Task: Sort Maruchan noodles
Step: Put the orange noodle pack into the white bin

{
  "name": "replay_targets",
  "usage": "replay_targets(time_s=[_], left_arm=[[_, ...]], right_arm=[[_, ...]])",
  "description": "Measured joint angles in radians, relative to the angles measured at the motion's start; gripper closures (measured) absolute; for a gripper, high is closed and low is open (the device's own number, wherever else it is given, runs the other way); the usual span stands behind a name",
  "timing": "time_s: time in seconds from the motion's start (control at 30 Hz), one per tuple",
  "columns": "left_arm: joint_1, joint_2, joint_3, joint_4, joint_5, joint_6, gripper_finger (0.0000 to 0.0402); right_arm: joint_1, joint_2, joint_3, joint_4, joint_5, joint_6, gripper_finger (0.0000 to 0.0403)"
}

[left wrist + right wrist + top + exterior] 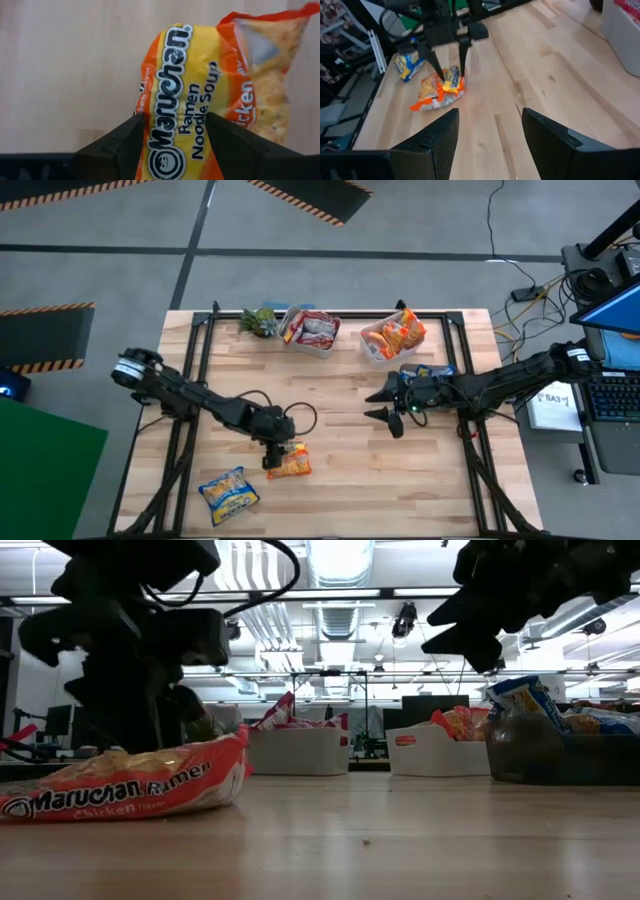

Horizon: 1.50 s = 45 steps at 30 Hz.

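An orange-red Maruchan packet [294, 465] lies on the wooden table's near middle. My left gripper [276, 456] stands over its left end, open about it. A blue-yellow packet [228, 492] lies flat nearer the near-left corner. My right gripper [382, 406] hovers open over the table's right middle, touching nothing. In the right wrist view the orange-red packet [437, 92] lies farther off, beyond its left finger. At the far edge, one clear tub [312, 332] holds pink-red packets and another tub [390, 340] holds orange ones. A third tub [428, 372], with a blue packet, sits under the right arm. My left gripper [175, 142] holds its two fingers open about the orange-red packet, across the printed logo end [172, 100], which lies between them. The fingers [436, 70] come from above, pointing down. The packet [130, 788] rests on the table by its underside.
A small green plant [260, 321] stands at the far edge, left of the tubs. Black frame rails [200, 360] run along both table sides. Bare wood lies between the two grippers and along the near edge.
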State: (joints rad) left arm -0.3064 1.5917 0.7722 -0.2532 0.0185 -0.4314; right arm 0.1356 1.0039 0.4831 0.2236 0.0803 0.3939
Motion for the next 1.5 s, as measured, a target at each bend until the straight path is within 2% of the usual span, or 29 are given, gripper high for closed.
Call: replay_targets(time_s=[0.13,0.27,0.4,0.57,0.73,0.9,1.03,1.27,1.5], left_arm=[[0.001,0.046,0.004,0.038,-0.035,0.002,0.0198],[0.025,0.076,0.019,0.082,-0.241,0.018,0.0198],[0.048,0.067,0.076,0.075,-0.331,0.114,0.0198],[0.044,0.058,0.145,-0.006,-0.313,0.217,0.0198],[0.011,0.056,0.161,-0.115,-0.223,0.232,0.0198],[-0.024,0.056,0.135,-0.170,-0.167,0.220,0.0198],[-0.041,0.057,0.115,-0.164,-0.164,0.205,0.0198],[-0.041,0.057,0.066,-0.083,-0.168,0.173,0.0198],[-0.041,0.057,0.050,-0.074,-0.219,0.126,0.0198]], right_arm=[[0.000,0.000,0.008,-0.001,0.001,-0.001,0.0197],[0.000,0.002,0.024,0.003,0.004,0.004,0.0197],[0.000,0.025,0.036,0.002,0.078,0.082,0.0197],[-0.013,0.094,0.058,-0.003,0.106,0.202,0.0197],[-0.029,0.207,0.116,-0.005,0.099,0.298,0.0197],[-0.031,0.343,0.198,-0.011,0.002,0.345,0.0197],[-0.031,0.459,0.269,-0.012,-0.065,0.384,0.0197],[-0.032,0.654,0.376,-0.012,-0.113,0.430,0.0197],[-0.032,0.808,0.501,-0.010,-0.179,0.421,0.0197]])
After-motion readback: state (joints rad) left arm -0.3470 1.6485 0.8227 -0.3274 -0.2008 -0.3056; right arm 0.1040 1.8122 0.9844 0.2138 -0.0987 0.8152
